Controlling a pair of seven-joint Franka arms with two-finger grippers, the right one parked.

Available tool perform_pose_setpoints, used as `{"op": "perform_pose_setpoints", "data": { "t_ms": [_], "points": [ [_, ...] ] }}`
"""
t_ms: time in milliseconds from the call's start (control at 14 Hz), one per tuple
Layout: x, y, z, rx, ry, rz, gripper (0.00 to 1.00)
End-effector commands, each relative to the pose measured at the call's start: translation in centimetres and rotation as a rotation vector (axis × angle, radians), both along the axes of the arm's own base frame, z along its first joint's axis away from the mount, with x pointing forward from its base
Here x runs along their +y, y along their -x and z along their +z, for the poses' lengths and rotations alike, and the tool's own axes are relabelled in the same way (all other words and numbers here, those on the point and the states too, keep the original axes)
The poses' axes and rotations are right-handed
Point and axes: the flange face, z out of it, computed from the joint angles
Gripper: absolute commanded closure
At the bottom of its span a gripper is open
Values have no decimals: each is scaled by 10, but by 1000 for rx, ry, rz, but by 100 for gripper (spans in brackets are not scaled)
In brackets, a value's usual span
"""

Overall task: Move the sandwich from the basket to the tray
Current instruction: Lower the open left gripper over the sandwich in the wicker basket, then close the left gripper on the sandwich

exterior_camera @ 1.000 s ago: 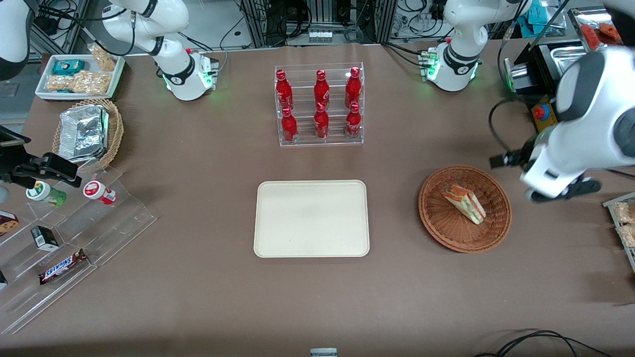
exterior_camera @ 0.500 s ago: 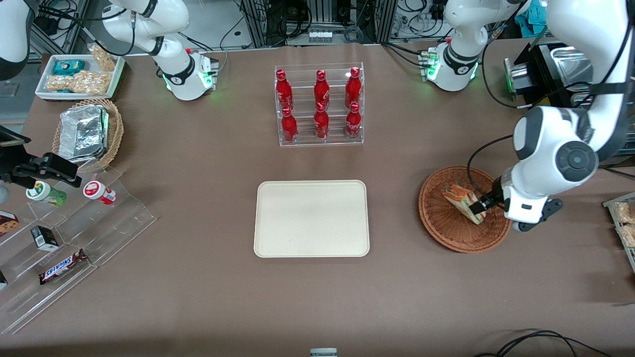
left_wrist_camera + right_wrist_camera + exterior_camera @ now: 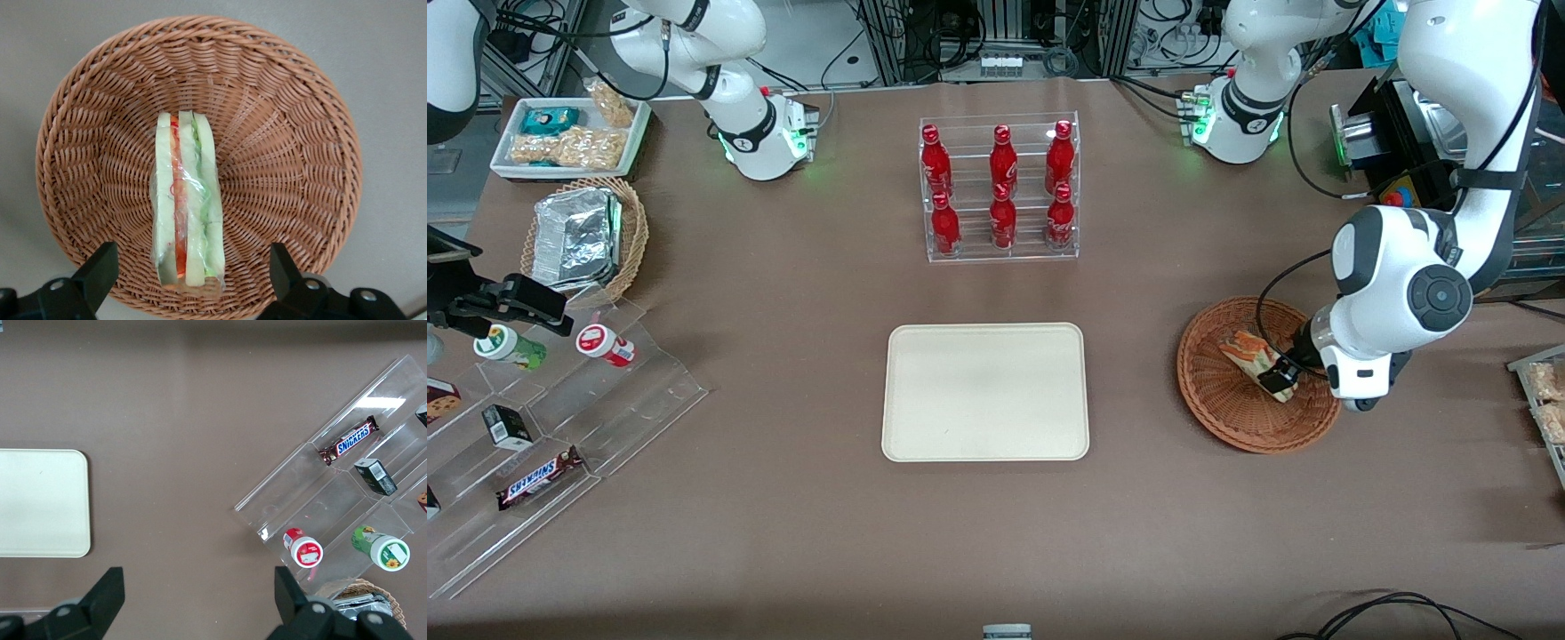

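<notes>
The sandwich [image 3: 1249,354], a wrapped wedge of pale bread with red and green filling, lies in the round reddish-brown wicker basket [image 3: 1218,409] toward the working arm's end of the table. In the left wrist view the sandwich [image 3: 185,213] lies in the middle of the basket [image 3: 287,133]. My left gripper [image 3: 1279,378] hangs low over the sandwich's wide end, open, with one finger [image 3: 97,270] on each side of it and clear of it. The cream tray [image 3: 985,391] lies bare in the middle of the table.
An acrylic rack of red bottles [image 3: 1000,187] stands farther from the front camera than the tray. Toward the parked arm's end lie a tan basket with a foil container [image 3: 583,236], a white snack tray [image 3: 569,138] and an acrylic stand with snacks [image 3: 543,418].
The left arm has swung in from the table's end and come down over the basket. Its open gripper now sits lower, astride the sandwich's wide end.
</notes>
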Motion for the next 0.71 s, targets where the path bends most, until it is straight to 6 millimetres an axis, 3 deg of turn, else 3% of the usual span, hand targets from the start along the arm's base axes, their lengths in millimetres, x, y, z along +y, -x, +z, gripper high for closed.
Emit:
{"op": "perform_pose_setpoints", "data": {
  "t_ms": [0, 429, 643],
  "points": [
    [11, 7, -12, 26, 4, 42, 0],
    [17, 15, -43, 75, 14, 54, 0],
    [14, 25, -78, 63, 31, 58, 0]
  ]
}}
